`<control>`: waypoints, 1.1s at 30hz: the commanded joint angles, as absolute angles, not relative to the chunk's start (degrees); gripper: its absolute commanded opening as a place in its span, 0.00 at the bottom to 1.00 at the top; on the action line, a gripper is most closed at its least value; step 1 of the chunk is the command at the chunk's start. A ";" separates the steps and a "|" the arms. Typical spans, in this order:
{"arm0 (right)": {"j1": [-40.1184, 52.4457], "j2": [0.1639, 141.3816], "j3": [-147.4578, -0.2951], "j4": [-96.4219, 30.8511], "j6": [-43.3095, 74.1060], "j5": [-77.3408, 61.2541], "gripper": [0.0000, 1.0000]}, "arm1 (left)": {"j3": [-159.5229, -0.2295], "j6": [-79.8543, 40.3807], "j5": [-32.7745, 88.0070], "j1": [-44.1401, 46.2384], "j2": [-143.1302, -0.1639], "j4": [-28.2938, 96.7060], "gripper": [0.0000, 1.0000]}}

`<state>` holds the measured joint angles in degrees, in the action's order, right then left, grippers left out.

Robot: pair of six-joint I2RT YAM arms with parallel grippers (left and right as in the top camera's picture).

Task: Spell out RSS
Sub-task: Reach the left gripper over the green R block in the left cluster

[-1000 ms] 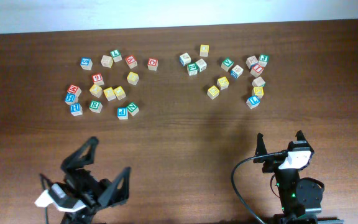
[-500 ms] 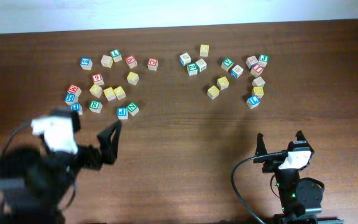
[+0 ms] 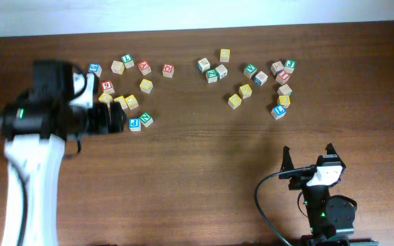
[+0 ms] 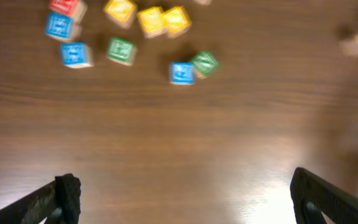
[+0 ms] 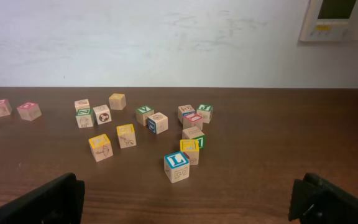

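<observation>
Seen from overhead, my left gripper (image 3: 115, 121) hangs open, high over the left group of letter cubes, and its arm hides the green R cube. The left wrist view is blurred. It shows a green-faced cube (image 4: 121, 50) whose letter I cannot read, and yellow-faced cubes (image 4: 151, 20) (image 4: 176, 20) just beyond it. The left gripper (image 4: 182, 202) holds nothing there, with bare table between its fingers. Another yellow cube (image 3: 132, 102) shows beside the arm. My right gripper (image 3: 308, 152) (image 5: 191, 205) rests open near the front edge, well short of the right group.
A blue cube (image 4: 181, 72) and a green cube (image 4: 204, 63) lie nearest the left gripper. The right group holds a blue L cube (image 5: 176, 166), yellow cubes (image 5: 100, 147) and several others. The table's (image 3: 197, 171) far edge meets a white wall.
The left arm has swung up from the front edge and now reaches over the left group of cubes, covering several. The right arm has not moved. No cube has shifted.
</observation>
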<state>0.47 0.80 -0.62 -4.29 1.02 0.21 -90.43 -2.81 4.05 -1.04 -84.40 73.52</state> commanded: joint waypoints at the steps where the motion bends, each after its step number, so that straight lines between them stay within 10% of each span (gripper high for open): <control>1: 0.64 0.36 -0.32 -4.71 0.67 0.69 0.98 | -92.18 -3.16 -6.59 -0.97 -92.14 71.35 0.99; 33: 0.64 0.36 -0.32 -4.71 0.67 0.69 0.98 | -92.14 21.80 5.82 -6.31 -120.97 48.90 0.84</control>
<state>0.47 0.80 -0.62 -4.29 1.02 0.19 -91.42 19.03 3.27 -6.13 -118.80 49.65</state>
